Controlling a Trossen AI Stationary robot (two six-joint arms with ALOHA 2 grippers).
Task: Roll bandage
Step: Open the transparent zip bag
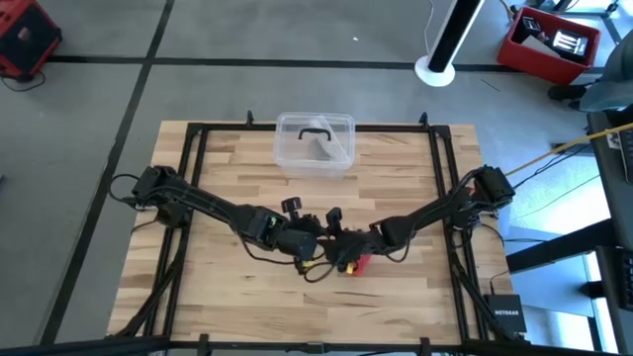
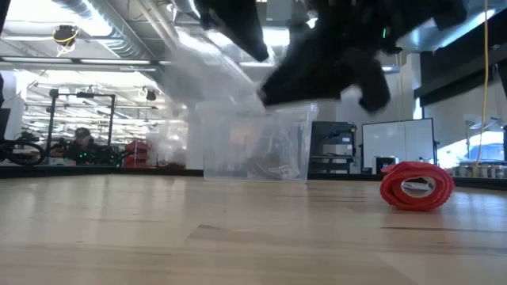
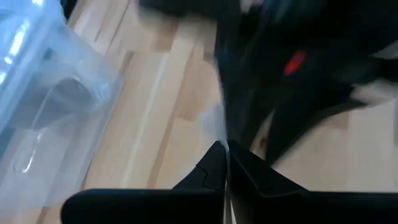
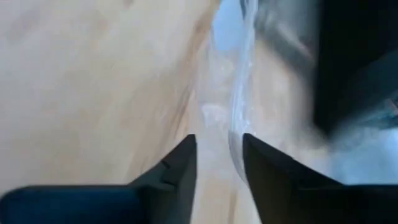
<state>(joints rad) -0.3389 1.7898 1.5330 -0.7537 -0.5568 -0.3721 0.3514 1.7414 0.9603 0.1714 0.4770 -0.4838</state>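
Red fabric, wound into a small roll, is how the bandage (image 2: pixel 417 186) presents: in the low view it stands on its edge on the wooden table (image 1: pixel 227 287) with the open coil end facing the camera, so its axis runs roughly toward that viewer and level with the tabletop. In the high view the bandage (image 1: pixel 358 263) shows only as a small red patch just beside and partly beneath the right gripper (image 1: pixel 343 247), on the near-edge side of it; contact between the two cannot be confirmed. Right gripper (image 4: pixel 219 163) fingers stand partly apart with a gap between them and an edge of thin clear plastic running into that gap; only table and clear plastic are seen past them. Left gripper (image 3: pixel 225 163) has its fingertips pressed together, closed on the edge of some thin clear plastic; in the high view the left gripper (image 1: pixel 305 245) lies just beside the right one near the table's centre, wrist to wrist. A clear plastic box (image 1: pixel 315 144) with a black handle (image 1: pixel 316 130) sits well beyond both grippers at the far edge of the table. Legible writing on the task items: none found. A dark device (image 1: pixel 505 315) off the table's right side carries the word NETGEAR.
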